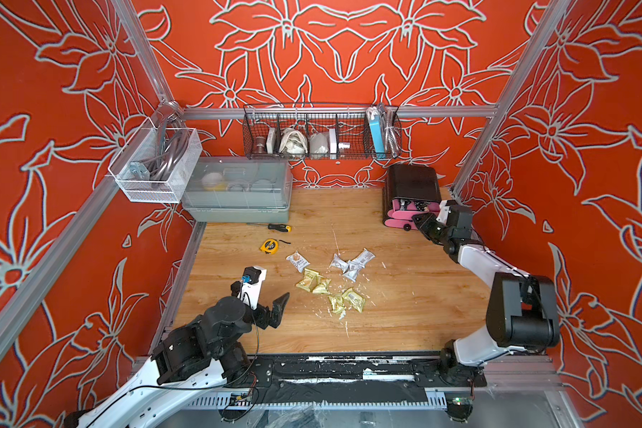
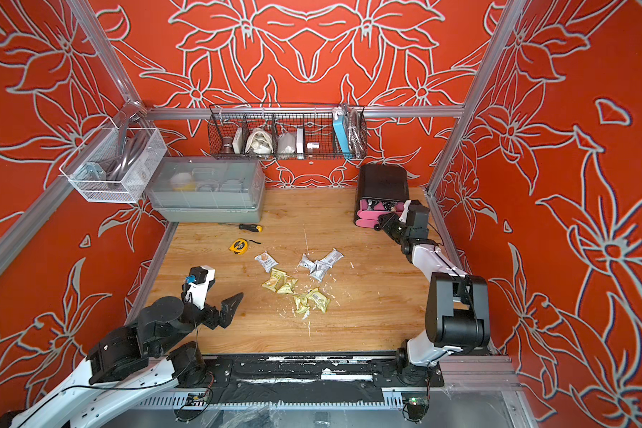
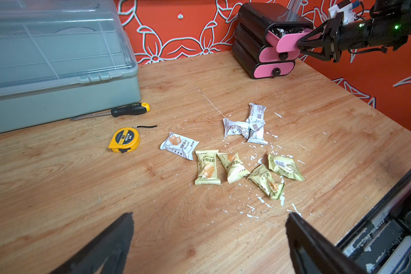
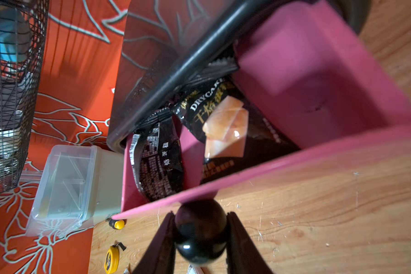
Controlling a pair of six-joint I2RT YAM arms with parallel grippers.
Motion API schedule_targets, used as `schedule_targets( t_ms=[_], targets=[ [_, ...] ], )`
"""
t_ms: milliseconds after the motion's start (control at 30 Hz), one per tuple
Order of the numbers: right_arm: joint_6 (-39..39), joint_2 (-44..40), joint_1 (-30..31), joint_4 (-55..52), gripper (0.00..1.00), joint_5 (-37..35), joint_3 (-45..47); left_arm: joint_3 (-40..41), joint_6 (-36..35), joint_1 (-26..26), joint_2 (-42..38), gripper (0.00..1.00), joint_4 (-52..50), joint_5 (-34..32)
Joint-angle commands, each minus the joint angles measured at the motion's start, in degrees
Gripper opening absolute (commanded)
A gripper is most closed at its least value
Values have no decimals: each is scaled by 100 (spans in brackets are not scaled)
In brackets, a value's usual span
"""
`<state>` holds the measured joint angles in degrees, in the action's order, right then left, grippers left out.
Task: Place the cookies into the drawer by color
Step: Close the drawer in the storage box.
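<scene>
R hand (image 4: 201, 220) pinches knob (image 4: 199, 234) of top drawer (image 3: 290, 42), pulled out of drawer chest (image 1: 412, 181); black cookie pkts (image 4: 223, 123) lie inside. L hand (image 3: 209, 215) spread, above worktop (image 1: 404, 315), well apart from chest. White-silver pkts (image 1: 349, 264) and yellow-green pkts (image 1: 310, 279) lie on worktop in front of chest.

a screwdriver (image 1: 271, 226) lies just beside the grey bin (image 1: 238, 192), tape measure (image 1: 270, 246) nearby.

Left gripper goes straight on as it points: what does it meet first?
Likely the nearest yellow-green cookie packet, past bare table; depth is unclear, so the table itself could come first.
</scene>
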<state>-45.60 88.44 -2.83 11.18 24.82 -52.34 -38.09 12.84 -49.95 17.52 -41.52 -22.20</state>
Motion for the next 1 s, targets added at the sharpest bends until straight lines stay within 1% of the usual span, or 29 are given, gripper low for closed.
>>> schedule_targets(
  t_ms=[0, 100, 233, 367, 433, 533, 633, 833, 967],
  targets=[
    [194, -52, 146, 471, 23, -414, -216, -94, -71, -23, -20, 99, 56, -39],
    [186, 10, 245, 584, 23, -680, -294, -100, -84, -25, -7, 99, 63, -24],
    [156, 328, 353, 551, 23, -694, -580, -101, -80, -25, -7, 99, 48, -27],
    [183, 606, 450, 528, 28, -745, -740, -98, -82, -22, -41, 99, 47, -54],
    [225, 695, 459, 474, 31, -761, -807, -94, -80, -23, -41, 99, 47, -53],
    [318, 778, 465, 338, 40, -735, -891, -94, -82, -24, -29, 99, 47, -48],
    [415, 734, 460, 246, 45, -675, -919, -94, -80, -23, -20, 99, 47, -49],
    [478, 299, 459, 239, 57, -412, -769, -97, -89, -23, -3, 99, 39, -51],
    [405, -152, 459, 442, 65, -201, -407, -94, -89, -21, -12, 99, 47, -60]
  ],
)
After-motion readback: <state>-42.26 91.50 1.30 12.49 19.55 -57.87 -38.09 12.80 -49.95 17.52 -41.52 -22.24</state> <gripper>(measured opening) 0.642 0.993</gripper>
